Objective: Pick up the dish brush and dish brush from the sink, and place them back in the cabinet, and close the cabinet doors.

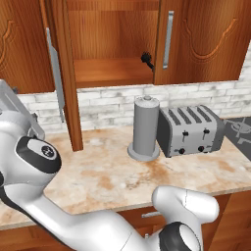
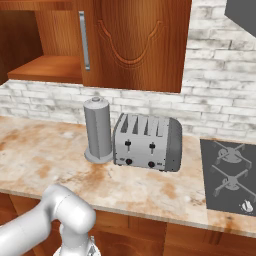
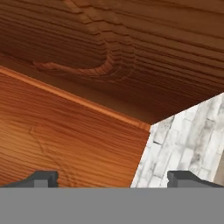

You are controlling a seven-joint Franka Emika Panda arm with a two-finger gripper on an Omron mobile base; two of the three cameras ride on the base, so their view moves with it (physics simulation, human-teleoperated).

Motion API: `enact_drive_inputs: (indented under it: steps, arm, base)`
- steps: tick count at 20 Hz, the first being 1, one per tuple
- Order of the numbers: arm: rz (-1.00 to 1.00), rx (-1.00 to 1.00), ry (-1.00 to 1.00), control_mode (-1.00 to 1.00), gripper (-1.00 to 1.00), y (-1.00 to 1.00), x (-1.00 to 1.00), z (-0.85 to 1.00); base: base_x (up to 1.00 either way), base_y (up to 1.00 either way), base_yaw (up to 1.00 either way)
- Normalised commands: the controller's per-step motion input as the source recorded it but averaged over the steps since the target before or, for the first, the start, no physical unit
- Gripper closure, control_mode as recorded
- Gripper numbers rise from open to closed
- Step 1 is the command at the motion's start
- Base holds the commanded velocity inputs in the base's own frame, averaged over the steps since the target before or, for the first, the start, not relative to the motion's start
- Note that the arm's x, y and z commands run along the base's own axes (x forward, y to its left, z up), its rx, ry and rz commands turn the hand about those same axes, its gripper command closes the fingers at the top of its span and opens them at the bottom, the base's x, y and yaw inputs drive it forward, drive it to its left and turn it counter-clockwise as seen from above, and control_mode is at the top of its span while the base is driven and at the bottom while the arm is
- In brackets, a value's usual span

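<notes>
While the arm bends low in front of the counter, this is how the scene stands:

Cabinet: the large reddish-brown wooden wall cabinet (image 1: 105,39) hangs open above the counter, its plain wooden shelf (image 1: 110,72) bare apart from one brush.
Cabinet doors: the left carved reddish-brown door with a long silver bar handle (image 1: 61,73) swings out toward the room, edge-on; the right carved door (image 1: 169,41) stands closed at the shelf's right end.
Dish brush: the small all-black stubby brush (image 1: 146,60) sits on the shelf at its right end, just beside the right door's edge.
Fingers: the two dark finger tips of the gripper (image 3: 113,178) stand wide apart with nothing between them, in the hand view, facing carved wood and a patch of white brick wall (image 3: 183,144).
Counter: the mottled beige stone counter (image 1: 98,171) carries a grey upright cylinder on a round base (image 1: 145,128) and, touching or just beside it on the right, a silver four-slot toaster (image 1: 190,130).
Hob: a dark gas hob (image 2: 231,175) lies in the counter, right of the toaster.
</notes>
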Motion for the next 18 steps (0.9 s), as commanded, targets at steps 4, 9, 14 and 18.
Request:
enact_drive_inputs:
  steps: [4,9,14,18]
  arm:
    - [-0.05,0.0,-0.05,-1.0,-1.0,-0.22,0.04,0.0]
    - [-0.04,0.01,-0.03,-1.0,-1.0,-0.44,0.0,0.0]
    - [-0.02,0.02,-0.01,-1.0,-1.0,-0.58,0.0,0.0]
    - [0.0,0.04,0.0,-1.0,-1.0,-0.67,0.0,0.0]
  base:
    - [0.0,0.0,0.0]
    - [0.0,0.0,0.0]
    - [0.0,0.0,0.0]
    - [0.0,0.0,0.0]
